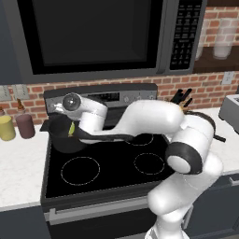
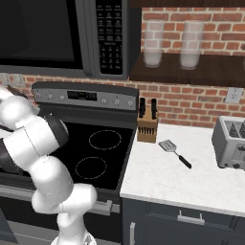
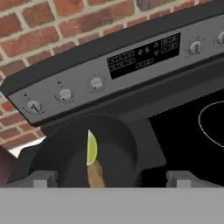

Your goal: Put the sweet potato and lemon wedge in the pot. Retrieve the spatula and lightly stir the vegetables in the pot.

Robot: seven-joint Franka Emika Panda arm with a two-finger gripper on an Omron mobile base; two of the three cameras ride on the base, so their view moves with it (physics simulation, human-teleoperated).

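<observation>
The dark pot [image 3: 124, 142] sits on the stove's left rear burner, close under my gripper [image 3: 111, 180]. Inside it, the yellow-green lemon wedge [image 3: 91, 148] stands on edge against the orange-brown sweet potato [image 3: 95, 175]. My two fingertips [image 3: 41, 179] are spread wide at either side of the pot, holding nothing. From the left base view, my arm stretches left over the cooktop to the pot [image 1: 63, 142], and the lemon wedge [image 1: 71, 129] shows at its rim. The spatula [image 2: 173, 150] lies flat on the white counter to the right of the stove.
A yellow jar [image 1: 6, 127] and a maroon jar [image 1: 24, 125] stand on the counter left of the pot. A knife block [image 2: 147, 125] stands beside the stove, a toaster [image 2: 232, 143] at far right. The stove's control panel [image 3: 144, 54] rises behind the pot, and a microwave [image 1: 93, 37] hangs overhead.
</observation>
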